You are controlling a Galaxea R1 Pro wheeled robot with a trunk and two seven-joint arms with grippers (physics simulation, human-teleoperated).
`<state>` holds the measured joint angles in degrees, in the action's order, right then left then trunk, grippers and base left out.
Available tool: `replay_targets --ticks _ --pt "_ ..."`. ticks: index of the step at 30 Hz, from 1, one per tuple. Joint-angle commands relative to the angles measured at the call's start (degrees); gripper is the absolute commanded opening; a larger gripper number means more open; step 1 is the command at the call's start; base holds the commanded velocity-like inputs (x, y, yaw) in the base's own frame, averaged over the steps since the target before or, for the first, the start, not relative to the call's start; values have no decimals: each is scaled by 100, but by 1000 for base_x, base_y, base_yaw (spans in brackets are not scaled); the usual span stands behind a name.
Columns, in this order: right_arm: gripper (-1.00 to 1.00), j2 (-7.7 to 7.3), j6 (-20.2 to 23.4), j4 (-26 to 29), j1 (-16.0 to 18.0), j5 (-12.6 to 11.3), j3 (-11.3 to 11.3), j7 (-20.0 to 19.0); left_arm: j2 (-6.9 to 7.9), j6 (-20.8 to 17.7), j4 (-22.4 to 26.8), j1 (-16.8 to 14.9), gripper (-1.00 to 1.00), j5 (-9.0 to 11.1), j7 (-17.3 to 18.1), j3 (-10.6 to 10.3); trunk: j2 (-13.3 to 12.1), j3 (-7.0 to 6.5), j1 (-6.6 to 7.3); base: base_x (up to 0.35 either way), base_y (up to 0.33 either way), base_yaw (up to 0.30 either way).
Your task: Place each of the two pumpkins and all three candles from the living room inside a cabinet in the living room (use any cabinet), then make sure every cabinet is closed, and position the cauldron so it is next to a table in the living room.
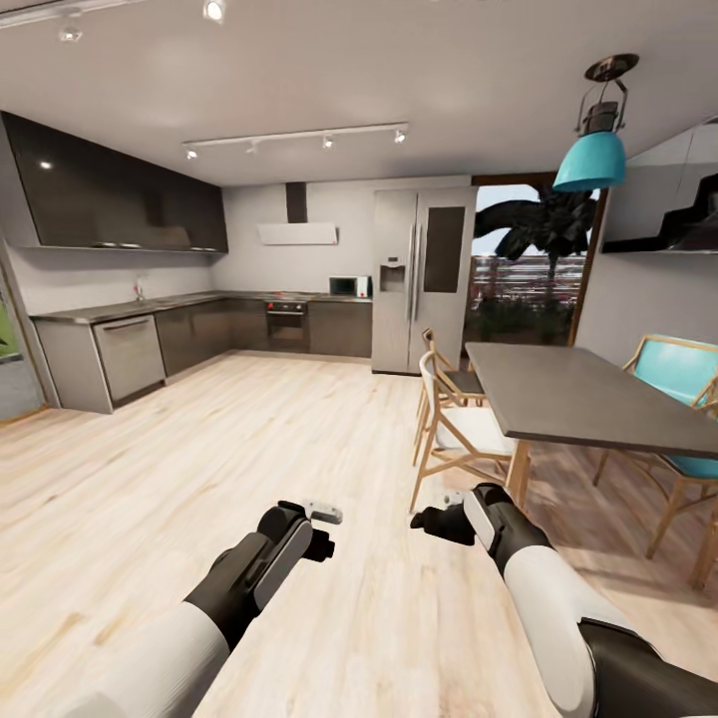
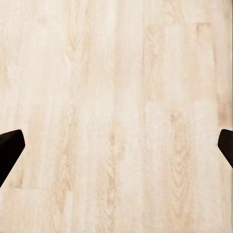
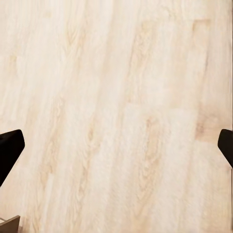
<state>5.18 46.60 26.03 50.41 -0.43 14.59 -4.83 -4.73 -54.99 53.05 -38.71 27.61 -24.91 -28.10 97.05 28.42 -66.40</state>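
Head view: an open kitchen and dining area with a pale wood floor (image 1: 199, 469). Dark grey kitchen cupboards (image 1: 120, 194) line the far left wall above a counter (image 1: 150, 307); a steel fridge (image 1: 422, 279) stands at the far centre. At right, a grey dining table (image 1: 578, 394) has wooden chairs drawn up to it: a white-seated one and a dark-seated one on its near side, a teal one (image 1: 678, 389) beyond. A teal pendant lamp (image 1: 590, 150) hangs above. Both arms reach forward low over the floor, the left gripper (image 1: 319, 534) and right gripper (image 1: 439, 521) near each other and empty. The pumpkins, candles, cabinet and cauldron cannot be located from this position.

Left wrist view: the two dark fingertips (image 2: 9, 150) sit at opposite edges of the picture, spread wide, with bare floor planks (image 2: 116, 116) between them.

Right wrist view: the fingertips (image 3: 9, 150) are likewise spread wide over floor planks (image 3: 116, 116), grasping nothing. A small grey-edged corner (image 3: 8, 225) of some object intrudes; what it is cannot be told.
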Motion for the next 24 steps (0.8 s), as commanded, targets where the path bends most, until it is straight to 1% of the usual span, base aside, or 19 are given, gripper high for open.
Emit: replay_targets --ticks 1,13,24 --pt "100 5 25 7 4 -1 34 -7 4 -12 5 -5 100 60 -58 -11 45 21 -22 0 0 -272" --pt "100 5 25 7 4 -1 33 -5 0 -12 2 -5 100 60 -65 -11 526 185 -286 0 0 -272" --pt "100 1 25 7 4 -1 34 -9 -9 -3 38 -3 100 53 -61 -13 526 139 -286 0 0 -272"
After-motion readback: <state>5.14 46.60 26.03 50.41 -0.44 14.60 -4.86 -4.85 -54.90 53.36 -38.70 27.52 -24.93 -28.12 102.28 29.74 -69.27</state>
